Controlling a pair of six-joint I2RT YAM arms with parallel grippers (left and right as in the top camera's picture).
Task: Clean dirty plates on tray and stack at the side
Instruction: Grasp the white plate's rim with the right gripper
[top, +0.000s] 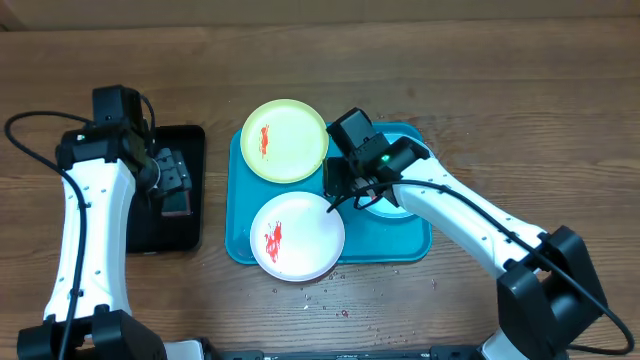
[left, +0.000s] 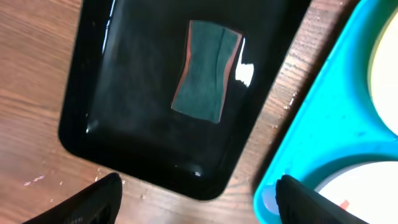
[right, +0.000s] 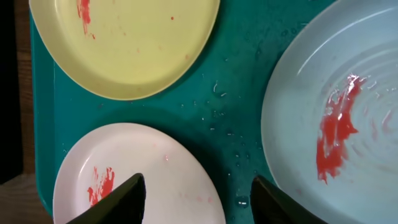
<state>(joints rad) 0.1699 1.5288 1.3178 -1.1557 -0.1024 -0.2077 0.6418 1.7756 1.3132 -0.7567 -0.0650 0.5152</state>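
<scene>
Overhead view of a brown wooden table with a turquoise tray at its centre holding three plates, each smeared with red sauce. The yellow-green plate sits at 11 o'clock on the tray, its edge passing over the far rim. The white plate sits at 7 o'clock and overhangs the near rim. The pale blue plate lies at 3 o'clock, mostly hidden from above by the right arm, which reaches in from 4 o'clock. The right jaws stand apart and empty, above the gap between the white and blue plates. Water droplets bead on the bare tray between the plates. At 9 o'clock, just beside the tray and not touching it, is a black tray holding a dark green sponge. The left arm hangs over it, and the left jaws are wide apart, holding nothing. Small crumbs speckle the table at 6 o'clock.
</scene>
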